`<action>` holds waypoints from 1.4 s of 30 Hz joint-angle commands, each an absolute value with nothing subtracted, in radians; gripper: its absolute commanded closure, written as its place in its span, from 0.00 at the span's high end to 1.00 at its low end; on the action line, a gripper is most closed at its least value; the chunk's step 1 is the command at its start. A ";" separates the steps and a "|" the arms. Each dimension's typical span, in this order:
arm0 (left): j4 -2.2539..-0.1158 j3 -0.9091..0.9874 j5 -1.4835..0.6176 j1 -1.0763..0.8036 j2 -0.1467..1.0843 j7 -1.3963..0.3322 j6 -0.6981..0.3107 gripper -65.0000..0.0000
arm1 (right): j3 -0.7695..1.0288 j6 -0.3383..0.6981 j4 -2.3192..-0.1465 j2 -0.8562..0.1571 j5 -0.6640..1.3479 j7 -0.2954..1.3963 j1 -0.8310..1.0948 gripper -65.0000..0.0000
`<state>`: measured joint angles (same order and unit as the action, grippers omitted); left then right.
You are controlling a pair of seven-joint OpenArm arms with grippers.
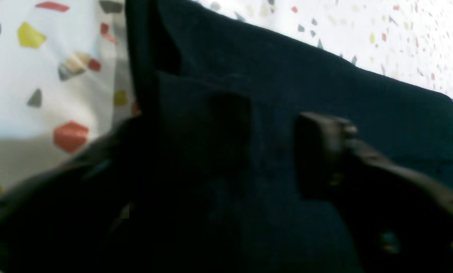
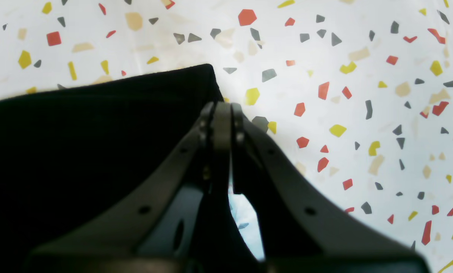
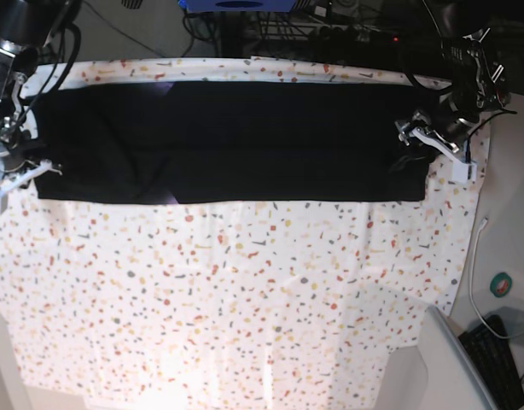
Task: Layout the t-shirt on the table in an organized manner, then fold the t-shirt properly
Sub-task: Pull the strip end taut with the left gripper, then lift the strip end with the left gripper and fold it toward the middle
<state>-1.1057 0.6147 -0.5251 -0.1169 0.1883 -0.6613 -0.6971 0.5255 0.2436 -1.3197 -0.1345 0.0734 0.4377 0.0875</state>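
Across the far half of the table (image 3: 245, 290) you have the t-shirt (image 3: 228, 141) lying as a long black band, folded lengthwise, its near edge straight from one arm to the other. Your right gripper (image 2: 222, 110) has its fingers pressed together, tips right at the band's corner, just beside bare cover; whether cloth is nipped between them you cannot tell. Your left gripper (image 1: 273, 148) sits low over the opposite end, fingers spread apart with dark fabric lying beneath and between them
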 commanded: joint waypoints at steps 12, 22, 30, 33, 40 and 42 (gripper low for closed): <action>-1.109 0.611 -0.501 -0.077 0.239 -0.702 -0.696 0.00 | 0.527 0.243 -1.334 -0.151 0.077 0.417 0.076 0.00; -1.394 0.598 -0.501 -0.176 0.269 -0.708 -0.578 0.00 | 0.527 0.243 -1.334 -0.151 0.077 0.417 0.076 0.00; -1.681 0.357 -0.509 -0.308 0.177 -0.708 -0.348 0.00 | 0.527 0.243 -1.334 -0.151 0.077 0.418 0.071 0.00; -1.698 0.240 -0.510 -0.303 0.165 -0.708 -0.285 0.00 | 0.527 0.243 -1.334 -0.151 0.077 0.418 0.071 0.00; -1.701 0.036 -0.512 -0.266 0.131 -0.710 -0.176 0.00 | 0.527 0.243 -1.334 -0.151 0.077 0.418 0.073 0.00; -1.701 -0.001 -0.512 -0.263 0.110 -0.728 -0.151 0.00 | 0.527 0.243 -1.334 -0.151 0.077 0.418 0.074 0.00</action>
<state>-1.6814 -0.0010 -0.5014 -0.2634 0.1116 -0.7326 -0.1432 0.5236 0.2436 -1.3197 -0.1345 0.0734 0.4374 0.0841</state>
